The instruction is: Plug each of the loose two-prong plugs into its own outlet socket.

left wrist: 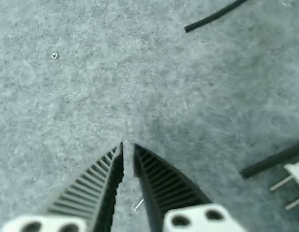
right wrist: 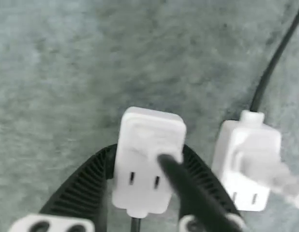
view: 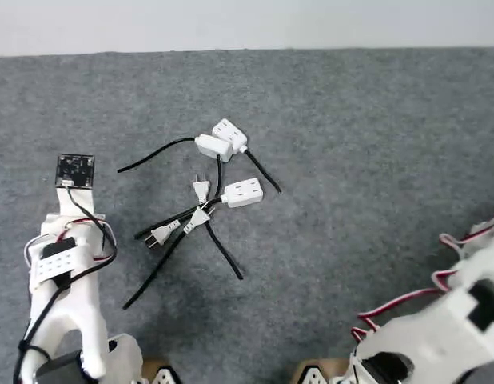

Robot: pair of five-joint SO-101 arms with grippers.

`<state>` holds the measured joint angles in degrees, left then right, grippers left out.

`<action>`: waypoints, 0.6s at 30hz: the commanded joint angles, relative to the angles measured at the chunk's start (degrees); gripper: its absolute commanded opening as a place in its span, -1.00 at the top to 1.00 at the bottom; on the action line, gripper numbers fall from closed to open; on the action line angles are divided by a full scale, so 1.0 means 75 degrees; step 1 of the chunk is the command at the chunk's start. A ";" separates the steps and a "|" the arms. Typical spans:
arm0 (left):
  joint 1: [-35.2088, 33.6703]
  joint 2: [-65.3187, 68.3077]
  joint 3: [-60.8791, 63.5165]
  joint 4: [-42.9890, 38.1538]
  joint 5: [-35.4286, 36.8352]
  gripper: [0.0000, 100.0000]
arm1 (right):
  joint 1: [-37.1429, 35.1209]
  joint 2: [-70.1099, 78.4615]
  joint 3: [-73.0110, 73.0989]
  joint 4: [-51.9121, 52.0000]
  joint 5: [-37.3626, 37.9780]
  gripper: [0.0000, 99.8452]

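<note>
Here, the right gripper (right wrist: 148,150) clasps a white outlet socket (right wrist: 152,128); the left gripper (left wrist: 128,145), jaws near-closed and empty, should seize a two-prong plug (view: 201,189) squarely, prongs aligned.

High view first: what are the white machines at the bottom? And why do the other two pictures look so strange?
They are a robot arm and a second arm. That picture looks down on the grey table. The other two come from small cameras on each arm's wrist. On the table lie white sockets and two-prong plugs on black cords. The left gripper, the arm's pincer, is shut and empty. A white socket sits right at the right gripper; I cannot tell whether it is gripped.
</note>
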<state>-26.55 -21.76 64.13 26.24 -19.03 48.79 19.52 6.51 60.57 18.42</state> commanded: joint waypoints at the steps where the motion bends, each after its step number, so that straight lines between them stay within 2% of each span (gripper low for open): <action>1: 0.0234 -0.0023 -0.0428 0.0305 -0.0199 0.74 | 0.0147 0.0451 -0.1852 0.1401 0.0703 0.61; 5: 0.0774 -0.0023 -0.0463 0.0563 -0.0410 0.52 | 0.0135 0.0346 -0.2297 0.2116 0.0985 0.59; 7: 0.1207 0.0047 -0.0697 0.0832 -0.0750 0.52 | 0.0111 -0.0088 -0.2274 0.2350 0.0985 0.60; 9: 0.1700 0.0059 -0.1037 0.1090 -0.0703 0.52 | 0.0088 -0.0592 -0.2262 0.2667 0.1020 0.59; 15: 0.3470 0.0070 -0.2127 0.2086 -0.0633 0.52 | -0.0123 -0.1764 -0.2075 0.3593 0.1242 0.39; 18: 0.4489 0.0070 -0.2385 0.2227 -0.1547 0.52 | -0.0463 -0.1963 -0.1278 0.3499 0.1254 0.47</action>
<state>0.00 -21.23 50.33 41.80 -25.45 47.91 9.05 -5.89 86.51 27.12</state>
